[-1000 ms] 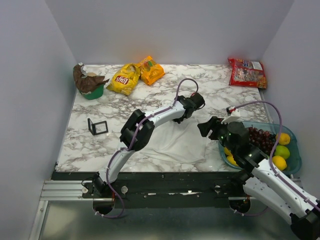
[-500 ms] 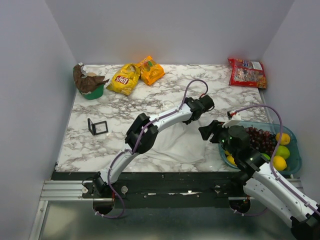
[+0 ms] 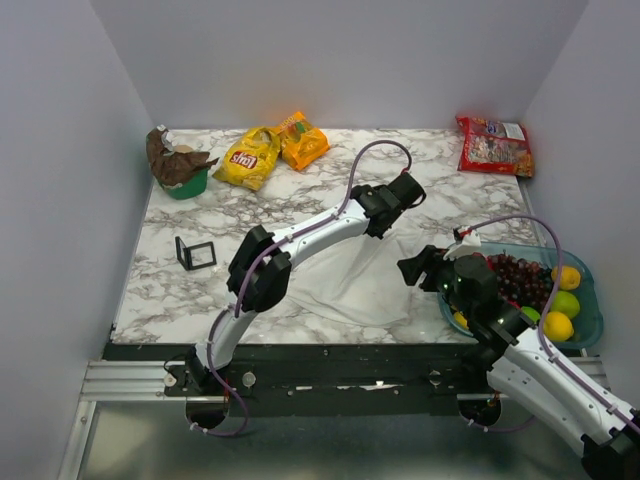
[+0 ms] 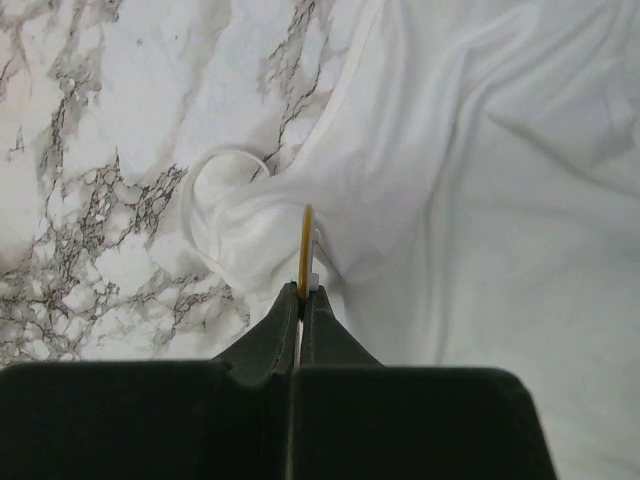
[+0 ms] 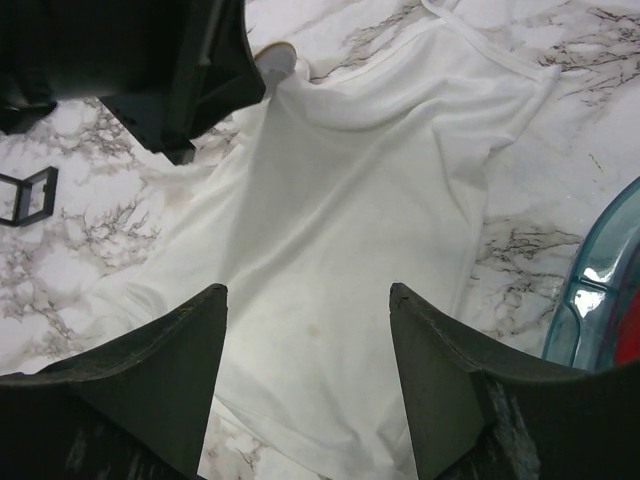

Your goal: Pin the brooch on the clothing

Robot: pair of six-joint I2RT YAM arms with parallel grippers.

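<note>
Jaws clenched, my left gripper (image 4: pixel 303 292) pinches the brooch (image 4: pixel 305 245) edge-on and upright against a bunched fold at the white garment's (image 4: pixel 500 200) 1 o'clock corner. My right gripper (image 5: pixel 305 300) hangs with its jaws spread wide over the cloth's 3 o'clock side, holding nothing. At the table's (image 3: pixel 200 290) 11 o'clock, a yellow bag (image 3: pixel 245 158) reads Lay's.
</note>
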